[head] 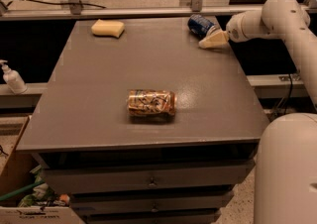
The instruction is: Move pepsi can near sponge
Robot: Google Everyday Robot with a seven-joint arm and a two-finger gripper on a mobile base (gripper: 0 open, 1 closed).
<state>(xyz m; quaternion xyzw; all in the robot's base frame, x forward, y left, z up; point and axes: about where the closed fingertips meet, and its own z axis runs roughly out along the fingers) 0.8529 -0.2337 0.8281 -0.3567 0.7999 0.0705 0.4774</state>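
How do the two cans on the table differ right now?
The pepsi can is dark blue; the patterned can is tan-gold. The pepsi can sits at the far right corner of the table, right beside the gripper; the patterned can lies alone near the front middle. Both appear to lie on their sides.

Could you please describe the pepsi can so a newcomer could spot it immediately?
Look at the grey table, far right corner. There the pepsi can sits beside the robot's pincer. It is dark blue, unlike the tan-gold can mid-table and the yellow sponge far left.
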